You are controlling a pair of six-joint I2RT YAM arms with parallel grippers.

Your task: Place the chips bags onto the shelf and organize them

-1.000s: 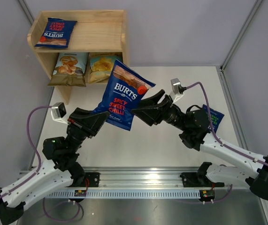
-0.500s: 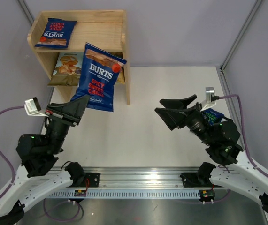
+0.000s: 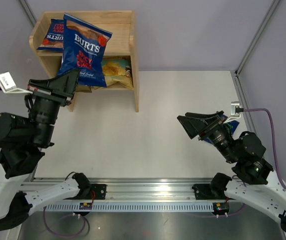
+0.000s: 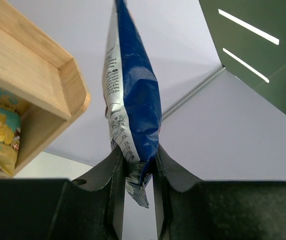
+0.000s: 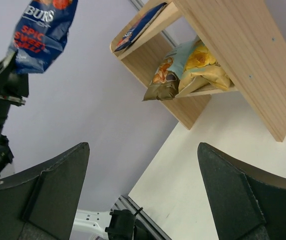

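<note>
The Burts bag [image 3: 85, 50] is dark blue with red and white lettering, the shelf [image 3: 117, 32] pale pine.

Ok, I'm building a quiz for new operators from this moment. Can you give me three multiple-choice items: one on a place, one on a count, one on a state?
1. Where is the Burts bag that the left pincer holds?
A. flat on the table
B. in the air near the shelf
C. inside the lower tier

2. How many bags lie in the shelf's lower tier?
A. one
B. two
C. four

3. The right pincer is:
A. shut on a bag
B. shut, empty
C. open, empty

Answers:
1 B: it stands up from the shut jaws, clear of the table.
2 B: a light-blue bag and a yellow bag sit side by side.
3 C: its fingers stand wide apart with nothing between them.
</note>
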